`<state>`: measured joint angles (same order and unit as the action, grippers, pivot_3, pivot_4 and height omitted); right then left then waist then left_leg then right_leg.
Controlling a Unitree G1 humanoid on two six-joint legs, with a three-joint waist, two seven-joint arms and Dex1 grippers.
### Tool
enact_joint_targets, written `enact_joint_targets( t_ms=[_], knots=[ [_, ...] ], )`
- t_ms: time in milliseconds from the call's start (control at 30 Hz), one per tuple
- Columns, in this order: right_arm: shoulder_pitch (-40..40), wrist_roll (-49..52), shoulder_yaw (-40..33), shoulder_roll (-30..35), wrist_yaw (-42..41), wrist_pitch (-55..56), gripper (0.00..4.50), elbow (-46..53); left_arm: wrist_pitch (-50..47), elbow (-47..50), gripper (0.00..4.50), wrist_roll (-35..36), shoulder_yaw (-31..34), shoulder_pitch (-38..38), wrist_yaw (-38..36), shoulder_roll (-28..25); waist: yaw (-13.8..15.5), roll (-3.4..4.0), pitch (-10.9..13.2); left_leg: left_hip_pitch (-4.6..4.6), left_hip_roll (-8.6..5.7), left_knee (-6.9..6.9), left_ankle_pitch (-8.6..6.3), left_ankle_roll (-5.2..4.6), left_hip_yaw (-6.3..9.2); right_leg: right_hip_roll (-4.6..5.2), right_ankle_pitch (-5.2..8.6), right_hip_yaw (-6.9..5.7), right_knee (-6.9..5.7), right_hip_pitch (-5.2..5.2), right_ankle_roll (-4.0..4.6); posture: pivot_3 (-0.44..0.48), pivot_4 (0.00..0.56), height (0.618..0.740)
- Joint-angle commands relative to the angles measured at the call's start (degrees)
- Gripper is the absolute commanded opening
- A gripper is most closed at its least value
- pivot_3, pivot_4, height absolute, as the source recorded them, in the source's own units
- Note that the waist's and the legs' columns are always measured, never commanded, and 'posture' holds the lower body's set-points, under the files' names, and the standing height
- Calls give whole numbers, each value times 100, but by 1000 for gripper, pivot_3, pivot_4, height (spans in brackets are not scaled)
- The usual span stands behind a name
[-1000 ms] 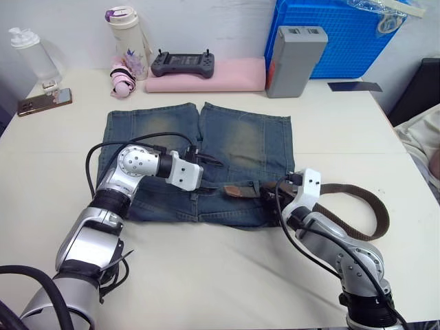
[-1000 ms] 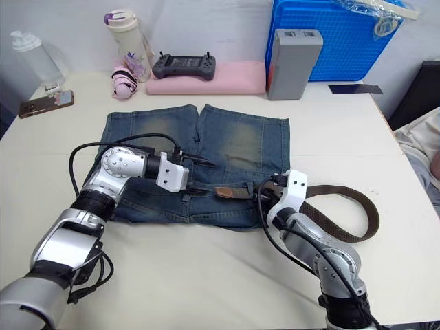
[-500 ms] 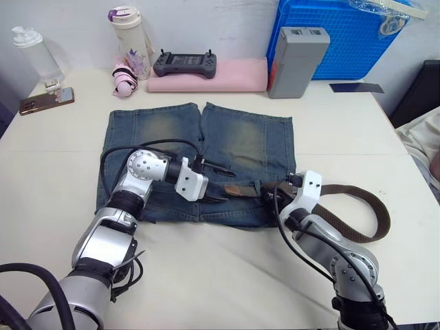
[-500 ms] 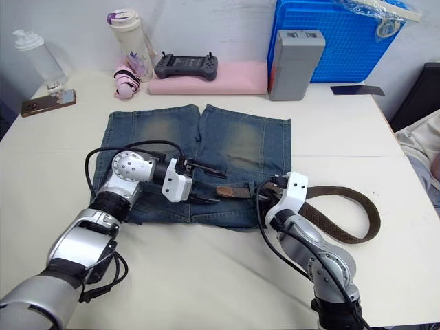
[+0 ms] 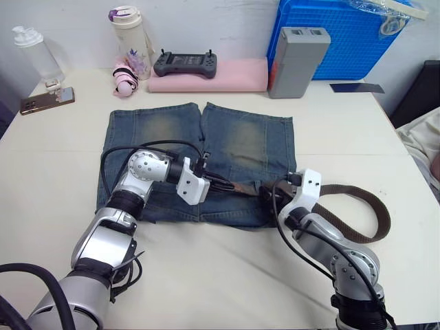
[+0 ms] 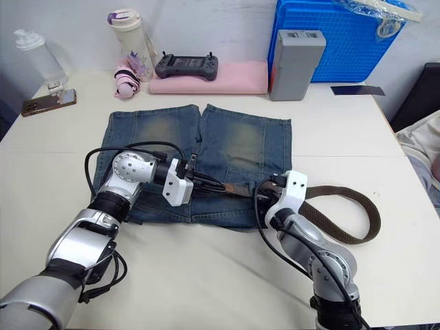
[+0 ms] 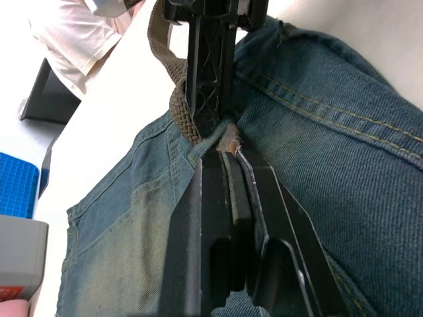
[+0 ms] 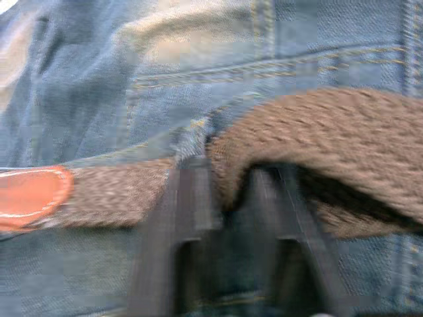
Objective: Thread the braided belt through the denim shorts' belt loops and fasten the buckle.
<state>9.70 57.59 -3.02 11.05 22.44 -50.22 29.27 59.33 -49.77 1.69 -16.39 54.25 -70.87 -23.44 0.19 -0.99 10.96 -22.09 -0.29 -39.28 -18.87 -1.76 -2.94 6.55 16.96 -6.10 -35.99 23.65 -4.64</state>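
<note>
The denim shorts (image 5: 199, 161) lie flat on the cream table (image 5: 55, 172), waistband toward the robot and legs pointing at the pink pad (image 5: 206, 74) along the far edge. The braided belt (image 5: 357, 206) runs along the right half of that waistband, its tan tip (image 5: 240, 186) near the shorts' middle; the rest trails off the shorts' right side and curls in a loop on the table.

The left gripper (image 5: 221, 183) sits over the middle of the waistband, its fingers pressed together on the belt's tan tip. In the left wrist view the two black fingers (image 7: 231, 198) meet on the tip where it comes out of a fold of denim. Half a second ago the same fingers stood spread, one above and one below the waistband, just short of the tip; now they have drawn together on it. A second ago this gripper was further toward the shorts' left side.

The right gripper (image 5: 275, 194) rests at the right part of the waistband with the belt between its fingers, as in the earlier frames. In the right wrist view the strap (image 8: 317, 139) arches over the finger (image 8: 192, 218) against the denim, with the tip (image 8: 30, 198) beyond; whether those fingers actually pinch the strap cannot be told.

Beyond the shorts' legs, a blue crate (image 5: 337, 34) and a grey box (image 5: 298, 60) stand unmoved.
</note>
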Motion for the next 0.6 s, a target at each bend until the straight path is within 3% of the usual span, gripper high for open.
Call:
enact_joint_targets(
  t_ms=[33, 133, 233, 333, 400, 533, 600],
  knots=[
    [-89, 314, -547, 299, -14, -107, 2982, 518, -80, 318, 0, 15, 5, -83, 96, -92, 19, 0, 0, -2, -1, 0, 0, -1, 0, 1, 0, 0, 0, 1, 0, 0, 150, 712],
    [-169, 781, -845, 816, -362, -220, 4471, 977, -237, 508, 0, 63, 10, -148, 97, -128, 69, 0, 0, -8, -4, -2, -3, -8, 1, 2, -2, -1, 5, 2, -3, 0, 150, 712],
    [-334, 1120, -1045, 1594, -959, -319, 4471, 1374, -421, 659, 0, 130, 49, -211, 103, -175, 79, 0, 0, -9, -3, -3, -6, -14, -1, 1, -3, -1, 9, 3, -5, 0, 150, 712],
    [-561, 614, -795, 2788, -2205, -239, 4471, 2268, -597, 941, 0, 226, 95, -336, 89, -306, 67, 4, 2, -8, -2, -3, -7, -15, -2, -1, -3, -1, 9, 2, -5, 0, 150, 712],
    [-677, -109, -445, 3308, -2777, 88, 4471, 2632, -737, 1193, 0, 310, 125, -460, 71, -411, 46, 0, 1, -7, 0, -3, -8, -16, -3, -2, -3, 3, 9, 4, -5, 0, 150, 712],
    [-782, -3122, 1519, 4593, -3627, 1457, 4471, 2584, -1113, 1690, 0, 469, 184, -801, 12, -707, 36, -6, -3, -2, -4, -6, -7, -15, -8, -1, -4, 3, 5, 2, -7, 0, 150, 712],
    [-744, -4411, 2313, 4723, -3693, 2175, 4471, 2189, -1375, 1953, 0, 546, 229, -947, 26, -835, 31, -7, -3, -4, -3, -9, -8, -16, -6, -3, -4, 7, 8, 3, -8, 0, 150, 712]
  ],
)
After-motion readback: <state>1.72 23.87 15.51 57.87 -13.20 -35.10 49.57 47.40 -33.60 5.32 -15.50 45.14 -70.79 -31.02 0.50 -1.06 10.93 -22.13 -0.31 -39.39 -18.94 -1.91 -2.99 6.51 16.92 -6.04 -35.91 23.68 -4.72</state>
